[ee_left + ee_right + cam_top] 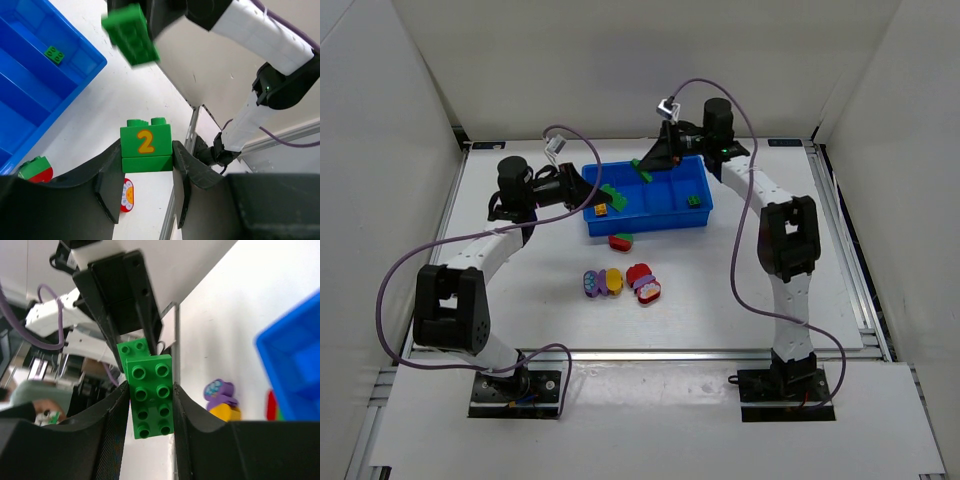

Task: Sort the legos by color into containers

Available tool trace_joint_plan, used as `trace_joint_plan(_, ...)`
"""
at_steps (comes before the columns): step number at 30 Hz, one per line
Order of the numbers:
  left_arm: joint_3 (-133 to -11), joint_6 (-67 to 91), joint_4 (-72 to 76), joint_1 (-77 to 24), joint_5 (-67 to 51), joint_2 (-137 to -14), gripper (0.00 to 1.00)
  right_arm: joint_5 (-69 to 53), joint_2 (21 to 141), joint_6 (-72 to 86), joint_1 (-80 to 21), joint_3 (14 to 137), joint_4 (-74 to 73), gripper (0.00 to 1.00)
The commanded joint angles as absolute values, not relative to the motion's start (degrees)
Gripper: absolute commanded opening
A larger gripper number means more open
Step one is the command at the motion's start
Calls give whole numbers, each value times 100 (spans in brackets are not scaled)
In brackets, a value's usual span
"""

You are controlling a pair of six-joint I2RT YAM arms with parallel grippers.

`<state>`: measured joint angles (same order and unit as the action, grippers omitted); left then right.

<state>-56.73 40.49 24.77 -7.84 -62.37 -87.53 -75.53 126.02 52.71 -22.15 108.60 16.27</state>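
Observation:
The blue tray lies at the table's back middle. My left gripper is shut on a green brick with a yellow 2, held over the tray's left end. My right gripper is shut on a flat green brick over the tray's back edge, close to the left one. That brick shows in the left wrist view. Inside the tray lie a small green brick and a yellow-orange one. A red-green brick lies just in front of the tray.
A cluster of bricks lies on the table in front of the tray: purple-yellow, yellow, red and pink-red. White walls enclose the table. The two grippers nearly face each other over the tray.

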Motion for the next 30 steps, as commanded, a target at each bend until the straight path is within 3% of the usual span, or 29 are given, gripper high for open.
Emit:
trace_joint_plan(1, -5643, 3894, 2417, -765, -6372, -8446, 21, -7497, 12401, 5028, -1943, 10907, 1494, 10)
trace_joint_plan(5, -5651, 3894, 2400, -765, -6381, -8420, 21, -7523, 12349, 4677, -1820, 10907, 961, 11)
trace_joint_plan(7, -5651, 3841, 2347, -765, -6372, -8394, 21, -7367, 12314, 3731, -1680, 11108, 285, 11)
trace_joint_plan(9, -5686, 3727, 2216, -765, -6355, -8367, 22, -6989, 12340, 1990, -1582, 11468, -1858, 11)
trace_joint_plan(12, -5783, 3341, 1803, -765, -6302, -8315, 22, -5761, 12314, 638, -1424, 11795, -3203, 10)
trace_joint_plan(19, -5994, 2821, 1310, -765, -6161, -8323, 23, -3394, 12102, -272, -1345, 11391, -3630, 9)
trace_joint_plan(30, -6223, 2698, 1213, -765, -6117, -8473, 23, -2883, 12550, -677, -1362, 11347, -3718, 12)
